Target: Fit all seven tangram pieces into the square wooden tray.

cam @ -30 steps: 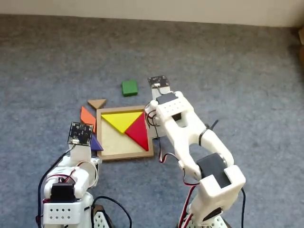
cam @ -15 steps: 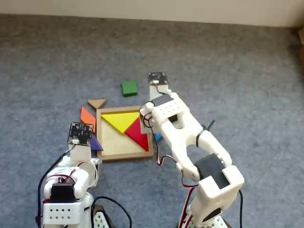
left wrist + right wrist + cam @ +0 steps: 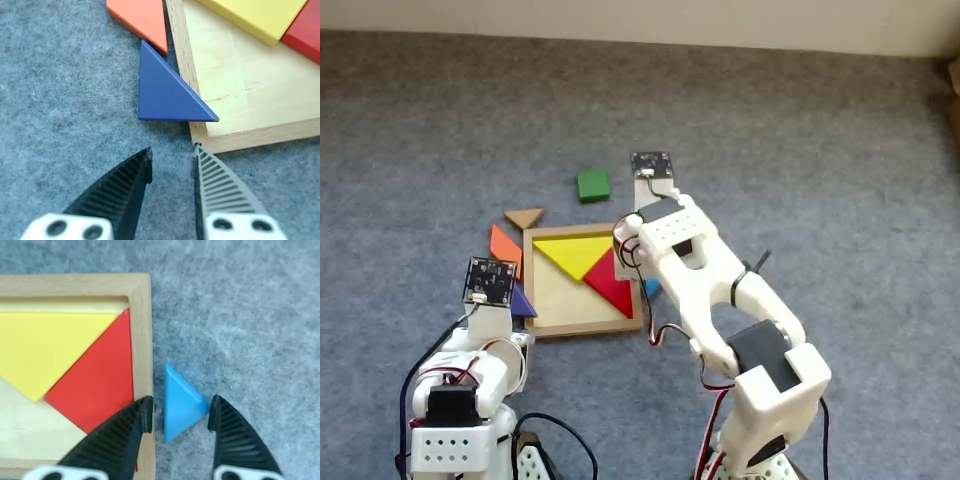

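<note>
While along tray (image 3: 142,330), triangle (image 3: 181,402) seemingly outward

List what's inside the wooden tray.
Yellow triangle and red triangle, edges touching; the rest is bare wood. Right arm hides the far right corner of the tray from above; right wrist view shows those same pieces there.

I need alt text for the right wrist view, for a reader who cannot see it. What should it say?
The right gripper, open, straddles a light blue triangle that lies on grey carpet just outside the rim of the wooden tray. Inside the tray, a yellow triangle and a red triangle lie edge to edge.
</note>
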Robot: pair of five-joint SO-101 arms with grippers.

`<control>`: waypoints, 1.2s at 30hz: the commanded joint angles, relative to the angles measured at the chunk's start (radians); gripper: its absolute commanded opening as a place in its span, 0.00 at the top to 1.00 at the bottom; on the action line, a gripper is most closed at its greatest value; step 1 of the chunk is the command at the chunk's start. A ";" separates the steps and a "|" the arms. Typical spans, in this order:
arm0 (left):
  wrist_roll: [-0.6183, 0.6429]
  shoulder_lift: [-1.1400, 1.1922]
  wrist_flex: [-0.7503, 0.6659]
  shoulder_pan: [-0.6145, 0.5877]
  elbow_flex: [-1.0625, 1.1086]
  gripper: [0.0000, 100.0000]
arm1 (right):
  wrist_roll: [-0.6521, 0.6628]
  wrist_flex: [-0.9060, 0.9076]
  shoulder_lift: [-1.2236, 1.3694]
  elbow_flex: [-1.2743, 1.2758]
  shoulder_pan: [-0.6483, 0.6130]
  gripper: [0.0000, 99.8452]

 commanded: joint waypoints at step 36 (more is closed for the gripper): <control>-0.005 -0.054 0.005 0.012 0.021 0.86 | 0.384 0.051 -0.177 -0.058 0.108 1.00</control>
